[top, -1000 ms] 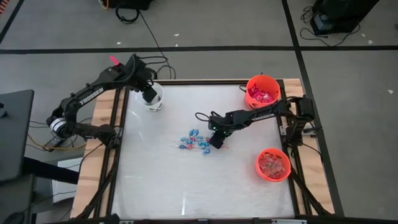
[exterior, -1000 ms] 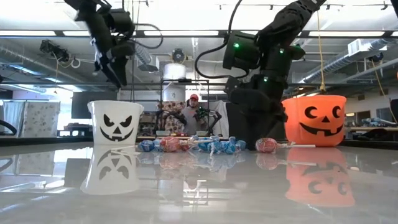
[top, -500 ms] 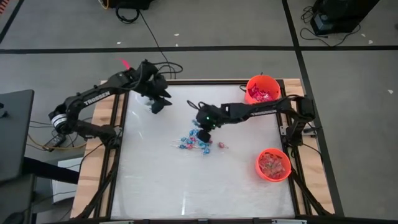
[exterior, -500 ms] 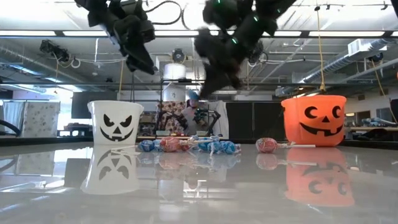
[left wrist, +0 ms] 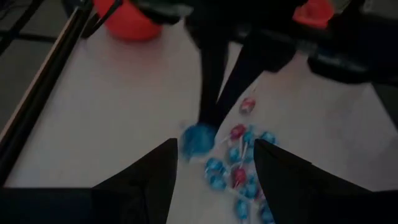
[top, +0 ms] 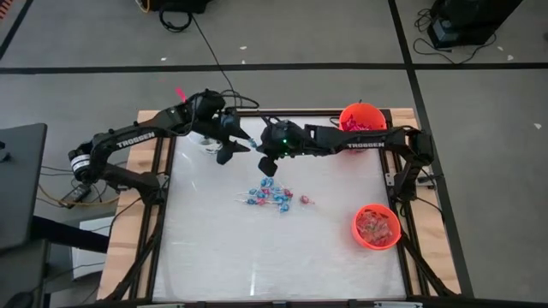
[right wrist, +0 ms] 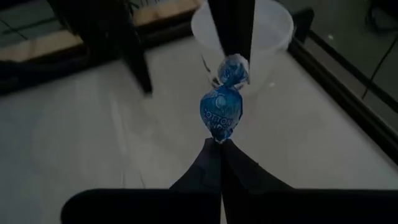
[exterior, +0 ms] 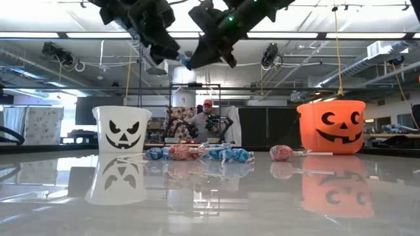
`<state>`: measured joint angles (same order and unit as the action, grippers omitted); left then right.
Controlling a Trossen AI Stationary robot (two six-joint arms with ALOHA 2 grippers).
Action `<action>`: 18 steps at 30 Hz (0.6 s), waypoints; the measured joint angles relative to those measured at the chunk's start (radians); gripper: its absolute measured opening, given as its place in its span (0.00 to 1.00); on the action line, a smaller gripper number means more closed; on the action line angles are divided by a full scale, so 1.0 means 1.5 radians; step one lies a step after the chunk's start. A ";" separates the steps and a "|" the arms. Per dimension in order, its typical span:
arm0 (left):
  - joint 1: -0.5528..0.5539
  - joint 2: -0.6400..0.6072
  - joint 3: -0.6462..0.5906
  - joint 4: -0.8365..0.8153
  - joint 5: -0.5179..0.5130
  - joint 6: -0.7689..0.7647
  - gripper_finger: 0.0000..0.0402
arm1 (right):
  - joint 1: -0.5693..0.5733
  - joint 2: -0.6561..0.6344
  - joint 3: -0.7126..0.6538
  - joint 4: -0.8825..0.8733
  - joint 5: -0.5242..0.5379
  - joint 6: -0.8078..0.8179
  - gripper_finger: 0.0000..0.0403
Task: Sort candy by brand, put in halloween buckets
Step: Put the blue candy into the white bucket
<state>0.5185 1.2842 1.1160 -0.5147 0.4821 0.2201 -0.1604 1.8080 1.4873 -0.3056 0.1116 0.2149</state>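
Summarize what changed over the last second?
The right gripper shut on a blue candy from the pile, lifted it and swung toward the white bucket. The left gripper left that bucket, moving to meet it, open. Both orange buckets stayed put.

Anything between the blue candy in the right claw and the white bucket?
Yes. The left claw, open, hangs in the air between the blue candy, pinched in the right claw, and the white bucket beyond it. Nothing else visible blocks the way.
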 joint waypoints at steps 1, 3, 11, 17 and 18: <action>-0.004 0.000 0.000 0.011 0.000 -0.011 0.54 | 0.000 0.000 0.000 0.008 0.000 -0.001 0.00; -0.010 0.000 0.000 0.029 0.001 -0.026 0.54 | 0.000 0.000 0.001 0.020 0.000 -0.001 0.00; -0.015 0.004 0.000 0.031 -0.016 -0.055 0.53 | 0.010 0.000 0.001 0.066 0.013 -0.024 0.00; -0.015 0.004 0.000 0.032 -0.019 -0.077 0.44 | 0.016 0.000 0.001 0.074 0.021 -0.024 0.00; -0.015 0.004 0.000 0.032 -0.019 -0.079 0.42 | 0.017 0.000 0.001 0.074 0.022 -0.024 0.00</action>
<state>0.4953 1.2896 1.1160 -0.4664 0.4541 0.1015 -0.1349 1.8080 1.4887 -0.1951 0.1443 0.1791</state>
